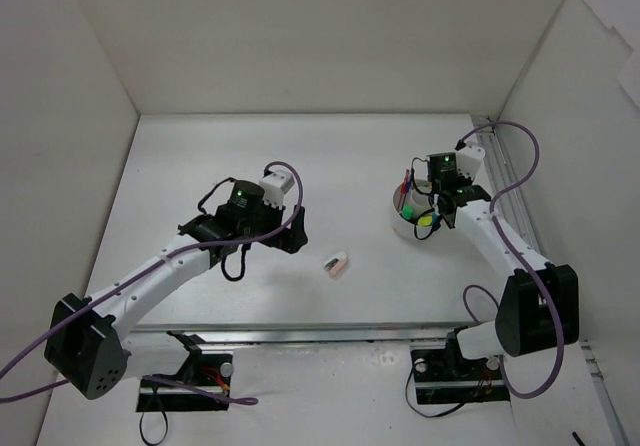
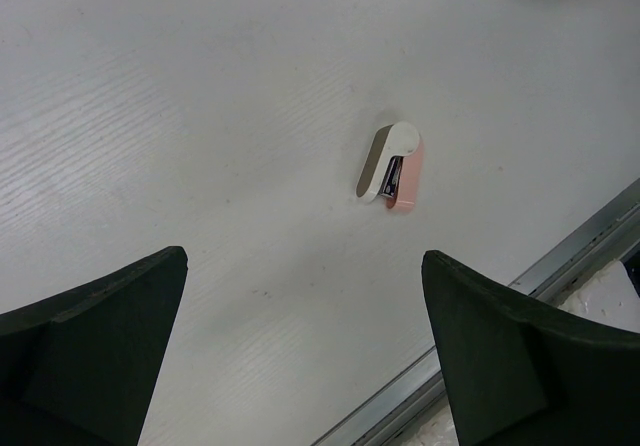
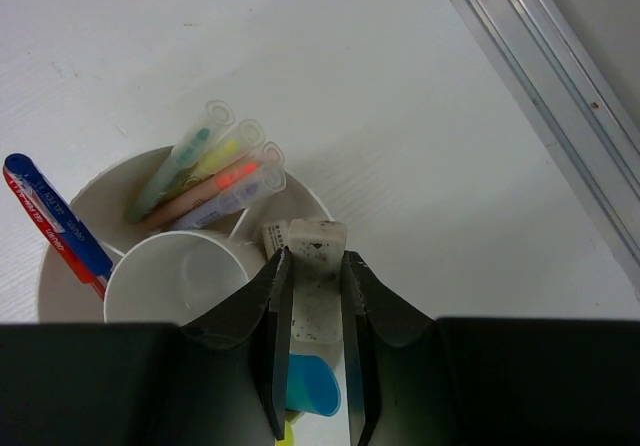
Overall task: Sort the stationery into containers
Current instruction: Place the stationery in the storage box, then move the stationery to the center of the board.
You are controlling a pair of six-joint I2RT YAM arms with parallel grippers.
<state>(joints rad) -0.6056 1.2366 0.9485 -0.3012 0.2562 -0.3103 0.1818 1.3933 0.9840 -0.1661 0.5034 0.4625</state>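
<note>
Right gripper point(image 3: 315, 266) was clamped tight on a speckled grey eraser point(image 3: 317, 311), right over the white tub point(image 3: 75, 221) on the right side, which had highlighters point(image 3: 215, 171), pens point(image 3: 50, 206) and a cup point(image 3: 180, 281) inside. Left gripper point(image 2: 305, 261) hung wide open, with a pink-and-white piece point(image 2: 392, 164) lying on the table point(image 2: 200, 116) just to its right, mid-table.

tub point(image 3: 95, 198): near rim behind jaws | blue item point(image 3: 312, 386): partly hidden
</note>
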